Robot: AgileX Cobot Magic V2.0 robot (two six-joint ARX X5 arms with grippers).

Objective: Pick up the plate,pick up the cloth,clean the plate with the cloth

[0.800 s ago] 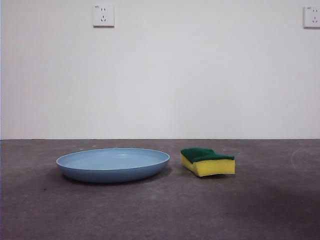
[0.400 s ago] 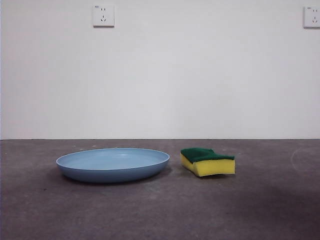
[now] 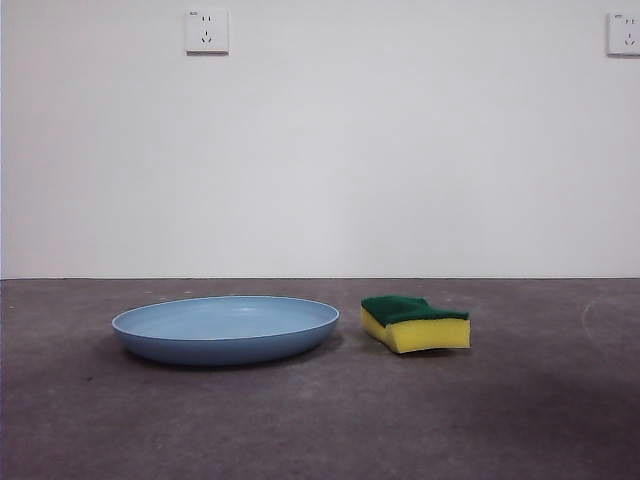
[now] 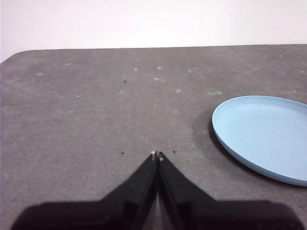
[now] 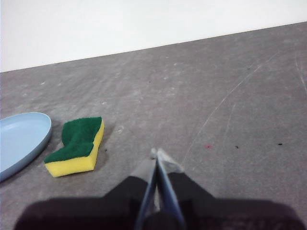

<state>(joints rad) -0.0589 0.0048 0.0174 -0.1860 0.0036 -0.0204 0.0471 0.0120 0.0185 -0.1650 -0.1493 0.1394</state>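
Left wrist view: the left gripper [image 4: 157, 155] has its two black fingers [image 4: 139, 184] pressed together, tips meeting at a point at lower centre of the frame, with nothing between them. It hangs over bare grey bench [image 4: 86, 105] surface. The plate [image 4: 264, 136] lies at the right edge of the frame, well apart from the fingertips, partly cut off by the frame border; it is light blue, round and shallow, with a raised rim.

Right wrist view: the right gripper [image 5: 158, 155] also has its fingers [image 5: 175, 184] closed against each other (only a thin seam shows between them), holding nothing. The cloth [image 5: 76, 146] lies at the left of the frame, near the fingertips but not touching them. It is a yellow sponge block with a dark green scouring layer facing up and wavy edges. Further left, an arc of the plate shows at the frame edge, just beside the cloth, with a narrow strip of bench between them.

Front view: neither arm is visible. The plate sits flat on the bench at lower left of centre; the cloth rests flat to its right, green face up, close to the rim but apart from it. A white wall [image 3: 400, 150] rises behind the bench, with one socket [image 3: 206, 31] at upper left and another [image 3: 624, 33] at the upper right corner.
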